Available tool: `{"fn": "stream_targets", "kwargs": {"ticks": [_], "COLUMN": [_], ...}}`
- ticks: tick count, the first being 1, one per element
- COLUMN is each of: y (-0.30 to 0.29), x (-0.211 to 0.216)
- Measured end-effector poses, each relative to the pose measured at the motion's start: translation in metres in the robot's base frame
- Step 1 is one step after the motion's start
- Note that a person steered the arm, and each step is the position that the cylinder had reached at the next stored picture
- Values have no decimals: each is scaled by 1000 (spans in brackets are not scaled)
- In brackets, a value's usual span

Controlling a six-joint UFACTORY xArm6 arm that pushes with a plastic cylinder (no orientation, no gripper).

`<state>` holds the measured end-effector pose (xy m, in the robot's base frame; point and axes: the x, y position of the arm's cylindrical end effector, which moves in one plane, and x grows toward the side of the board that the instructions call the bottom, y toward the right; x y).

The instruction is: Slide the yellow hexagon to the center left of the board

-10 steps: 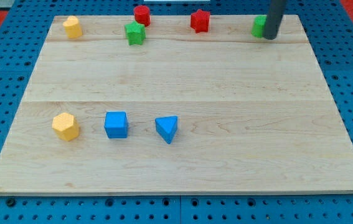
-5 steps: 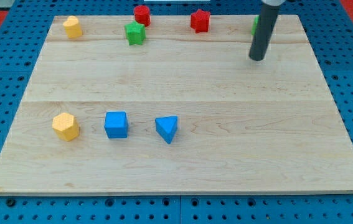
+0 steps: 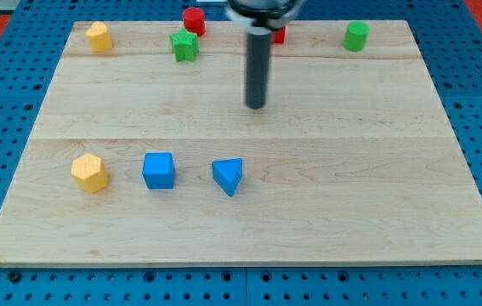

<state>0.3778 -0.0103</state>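
My tip [image 3: 257,106] has moved from the view's top right to board centre, touching nothing. Faceted yellow hexagon [image 3: 90,172] sits well down-left of it, on pale wooden board [image 3: 351,195].

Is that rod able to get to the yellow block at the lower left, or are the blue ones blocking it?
Probably yes: my tip has bare board toward the yellow hexagon; the blue cube sits beside it, not between.

My tip [image 3: 257,106] is moving mid-bench [image 3: 351,170], well apart from the yellow hexagon [image 3: 89,172] near the view's lower left.
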Motion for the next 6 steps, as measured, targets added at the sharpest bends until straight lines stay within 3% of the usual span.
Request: {"fn": "stream_targets", "kwargs": {"ticks": [2,6], "y": [-130,-229], "x": [1,3]}}
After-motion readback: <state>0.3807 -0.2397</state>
